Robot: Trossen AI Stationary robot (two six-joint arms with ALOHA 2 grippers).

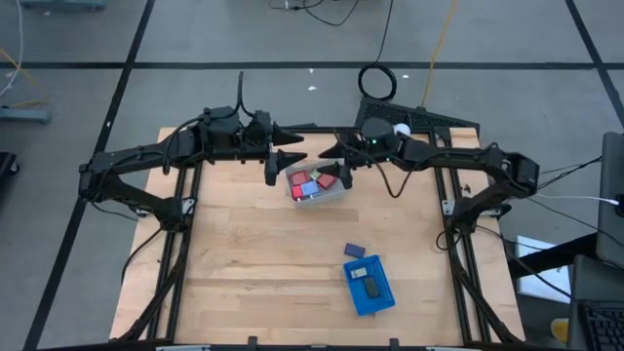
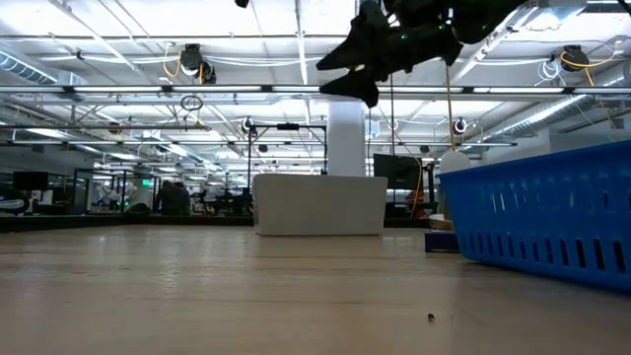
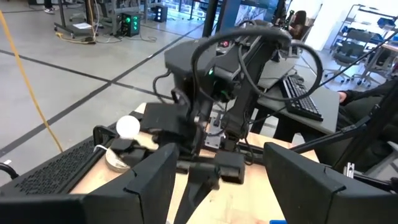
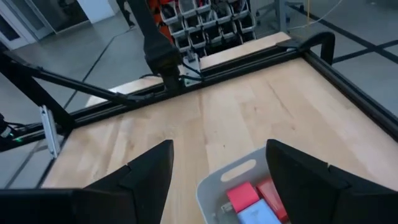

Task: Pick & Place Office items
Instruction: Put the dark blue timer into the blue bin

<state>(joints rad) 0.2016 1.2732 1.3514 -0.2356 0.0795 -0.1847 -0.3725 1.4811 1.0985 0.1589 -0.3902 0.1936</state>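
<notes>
The pale translucent bin stands on the table at the far middle and holds several office items, among them a red block and a light blue one. A dark blue item lies on the bare wood. A pale item and a dark one lie in the flat blue tray at the near right. My right gripper hangs open above the bin's far right side, nothing between its fingers. My left gripper hovers open and empty just beyond the bin's far left corner, pointing toward the right arm.
Black frame rails run along the table's left, right and far edges. A black mesh panel and a small white-topped object sit behind the far edge. Bare wood spreads across the table's near left half.
</notes>
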